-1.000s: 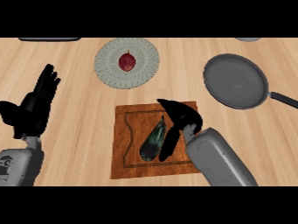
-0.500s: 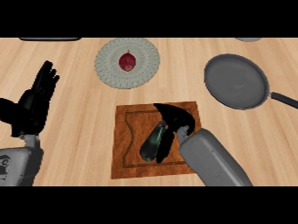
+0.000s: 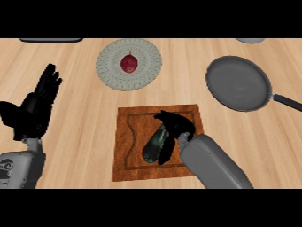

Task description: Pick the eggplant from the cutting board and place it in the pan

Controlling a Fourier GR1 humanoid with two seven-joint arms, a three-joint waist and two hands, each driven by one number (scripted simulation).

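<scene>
A dark green eggplant (image 3: 156,144) lies on the wooden cutting board (image 3: 133,119) at the centre front. My right hand (image 3: 175,126) is over its upper end, fingers curled down round it and hiding part of it. The grey pan (image 3: 238,83) sits to the upper right, its dark handle (image 3: 296,105) pointing right and down. My left hand (image 3: 32,108) stands open at the left, fingers up, resting.
A pale round plate (image 3: 129,64) with a dark red fruit (image 3: 129,63) on it lies behind the board. Parts of a dark object (image 3: 50,40) and a grey one (image 3: 250,40) show at the far edge.
My right hand has slid a little leftward and closed further over the eggplant's upper end. The left hand has drifted slightly. The eggplant still lies on the board.
</scene>
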